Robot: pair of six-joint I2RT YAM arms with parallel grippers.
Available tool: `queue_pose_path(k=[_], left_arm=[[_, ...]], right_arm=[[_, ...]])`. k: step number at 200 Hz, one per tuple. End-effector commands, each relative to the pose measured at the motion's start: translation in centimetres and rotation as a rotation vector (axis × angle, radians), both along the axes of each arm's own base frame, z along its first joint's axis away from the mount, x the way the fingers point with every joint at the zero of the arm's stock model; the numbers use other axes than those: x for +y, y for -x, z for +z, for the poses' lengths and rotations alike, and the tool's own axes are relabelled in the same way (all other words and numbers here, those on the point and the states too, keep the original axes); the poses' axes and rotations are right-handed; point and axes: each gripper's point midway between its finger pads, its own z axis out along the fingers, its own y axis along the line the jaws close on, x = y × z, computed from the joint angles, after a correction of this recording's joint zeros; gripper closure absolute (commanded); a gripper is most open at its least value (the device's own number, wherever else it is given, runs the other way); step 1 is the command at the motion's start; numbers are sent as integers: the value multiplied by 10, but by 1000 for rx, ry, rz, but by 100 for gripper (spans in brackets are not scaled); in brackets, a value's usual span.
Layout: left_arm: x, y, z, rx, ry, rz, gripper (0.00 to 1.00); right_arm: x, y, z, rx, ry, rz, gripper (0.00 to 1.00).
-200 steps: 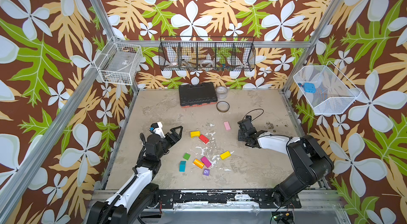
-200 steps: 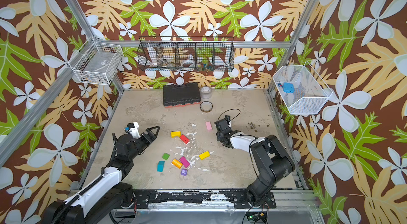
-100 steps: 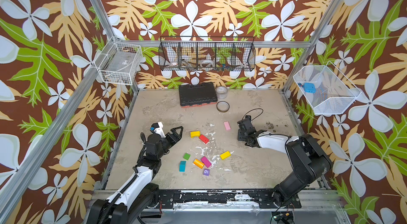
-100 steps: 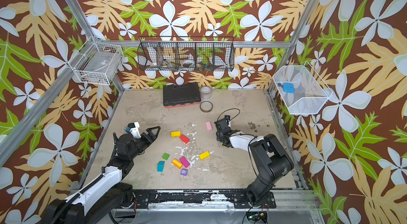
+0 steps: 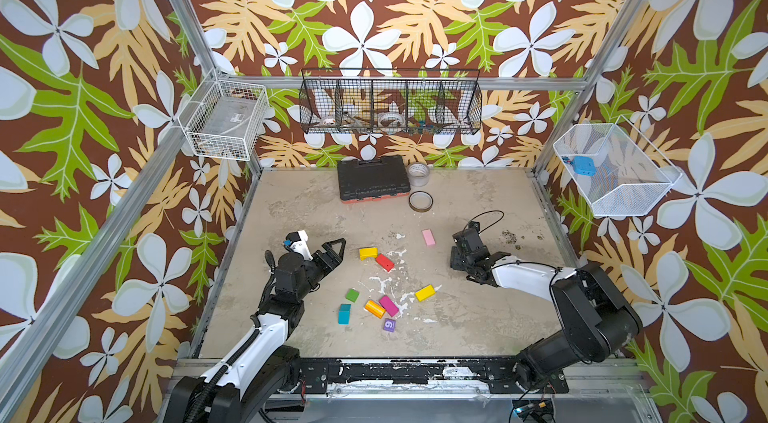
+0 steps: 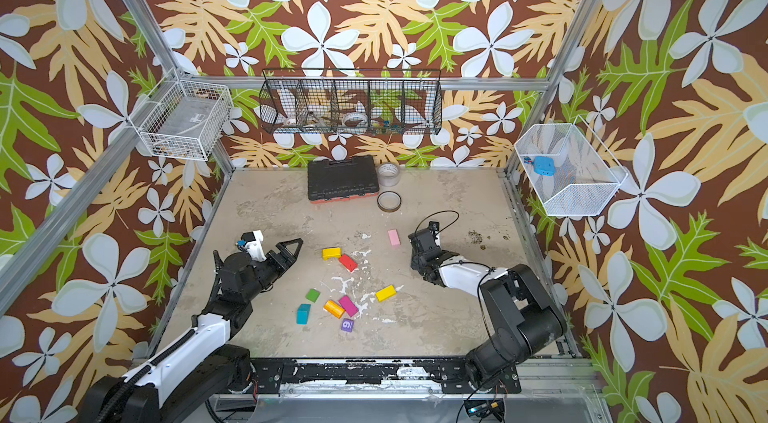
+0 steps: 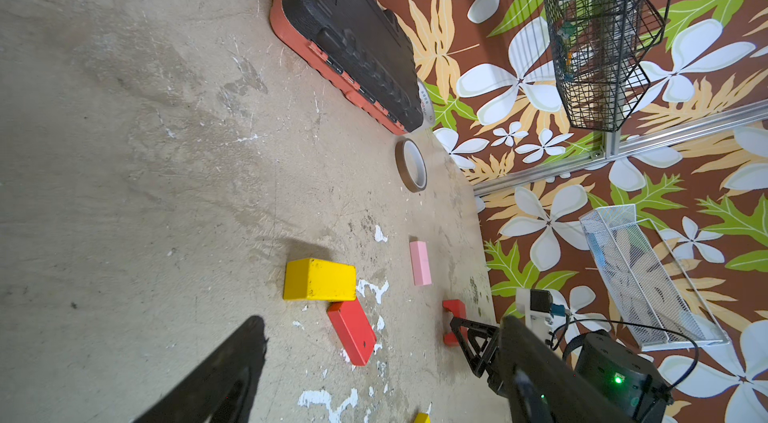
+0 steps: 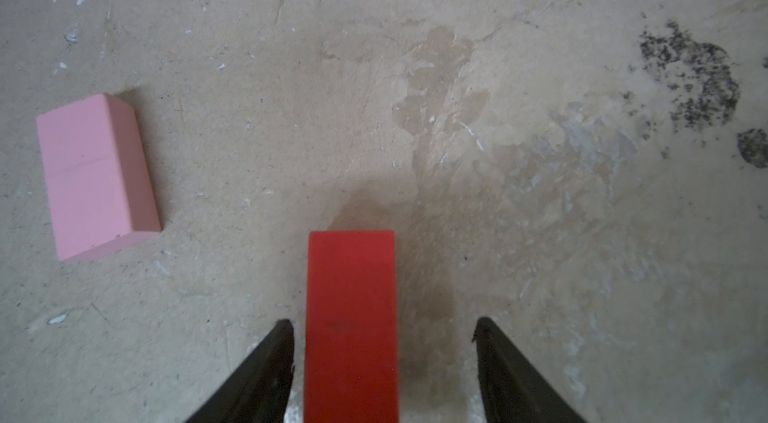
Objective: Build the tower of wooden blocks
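- No tower stands yet: nothing is stacked, so all the stacking is left to do.
- The right claw [image 8: 382, 322] hangs low just beside the pale pink wooden brick [image 8: 95, 175]. Its jaws are spread, released around a red wooden block [image 8: 351, 296] (possibly an arch; the view is poor) standing on the beige tabletop [image 8: 540, 150].
- The left claw [image 7: 382, 318] is spread wide and empty, well apart from the pink brick.
- The other painted wooden blocks [image 5: 388, 305] lie loose, farther from that brick.

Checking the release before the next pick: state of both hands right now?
Left hand: open, empty.
Right hand: open, red block between its fingers, not clamped.
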Motion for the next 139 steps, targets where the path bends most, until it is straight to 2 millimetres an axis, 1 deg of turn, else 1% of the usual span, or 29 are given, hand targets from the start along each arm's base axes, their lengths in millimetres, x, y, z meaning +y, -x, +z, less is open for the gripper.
queue_pose_path(k=[1,87,121,139], left_arm=[[0,-3,9,-37,-6,-2,11],[-2,-4,4,-19,-11,-8,11],[-4,-5,1,-12,-19,-12,11],[-9,-5,-4,0,-33,-20,11]], right_arm=[[-3,-2,6,-31,-6,-29,35],[-8,1,9,-52,-6,-49,46],[-8,1,11,-59,-8,-51,46],[-6,0,16,-76,-18,-34,46]])
